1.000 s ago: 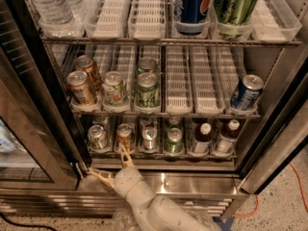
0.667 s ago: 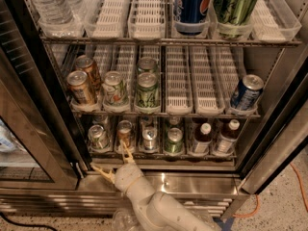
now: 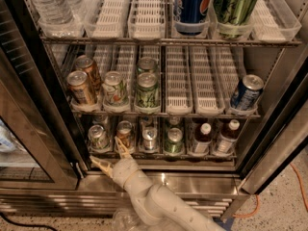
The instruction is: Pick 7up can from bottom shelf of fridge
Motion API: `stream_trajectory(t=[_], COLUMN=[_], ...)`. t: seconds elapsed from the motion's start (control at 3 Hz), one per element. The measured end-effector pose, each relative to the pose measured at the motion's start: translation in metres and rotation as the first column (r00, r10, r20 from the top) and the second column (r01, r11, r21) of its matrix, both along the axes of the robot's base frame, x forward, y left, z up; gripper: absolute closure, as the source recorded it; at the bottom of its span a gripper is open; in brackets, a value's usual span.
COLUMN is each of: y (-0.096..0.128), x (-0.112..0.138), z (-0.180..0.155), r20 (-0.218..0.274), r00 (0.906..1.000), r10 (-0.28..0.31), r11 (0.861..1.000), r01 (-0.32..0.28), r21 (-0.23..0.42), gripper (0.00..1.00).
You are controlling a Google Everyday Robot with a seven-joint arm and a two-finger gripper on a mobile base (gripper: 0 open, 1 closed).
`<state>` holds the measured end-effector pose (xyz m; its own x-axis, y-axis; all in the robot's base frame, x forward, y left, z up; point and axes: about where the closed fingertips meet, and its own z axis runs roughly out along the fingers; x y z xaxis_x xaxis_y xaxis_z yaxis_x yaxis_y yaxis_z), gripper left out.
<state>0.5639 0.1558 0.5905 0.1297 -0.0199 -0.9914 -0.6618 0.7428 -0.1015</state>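
So the 7up can [image 3: 97,136] sits at the far left end of the bottom shelf [image 3: 159,154], right up at the front edge in its white lane. It's standing upright, long axis vertical, silver lid and pull tab facing up, pale silvery-green side facing out toward the door opening.

Next to it along the same row: a copper-brown can [image 3: 125,134], a silver can [image 3: 150,138], a darker green can [image 3: 173,140], then two dark bottles [image 3: 202,137] with white caps out toward the right end.

The gripper [image 3: 111,156] hangs just in front of the shelf's front edge near the left corner, slightly below the 7up can. Its jaws are spread wide with nothing between them. One of the fingers [image 3: 122,147] pokes up in front of the copper-brown can, and the other points left, low over the stainless base [image 3: 202,182]. The pale arm [image 3: 163,208] comes in from the bottom edge.

The fridge [image 3: 272,129] has its glass door [image 3: 24,143] shut on the left. The floor [image 3: 284,208] is speckled, with an orange cable [image 3: 301,182] at the right.
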Motion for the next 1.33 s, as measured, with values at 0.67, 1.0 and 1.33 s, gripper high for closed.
stream_trajectory(t=[0.67, 1.0, 1.33], y=[0.009, 0.014, 0.019], x=[0.016, 0.025, 0.030], z=[0.004, 0.005, 0.006], r20=[0.011, 0.012, 0.012], r00=[0.9999, 0.9997, 0.9994], r10=[0.013, 0.021, 0.032], r11=[1.000, 1.000, 0.999], r01=[-0.013, -0.021, -0.032], r21=[0.001, 0.004, 0.005], gripper=[0.32, 0.39, 0.38])
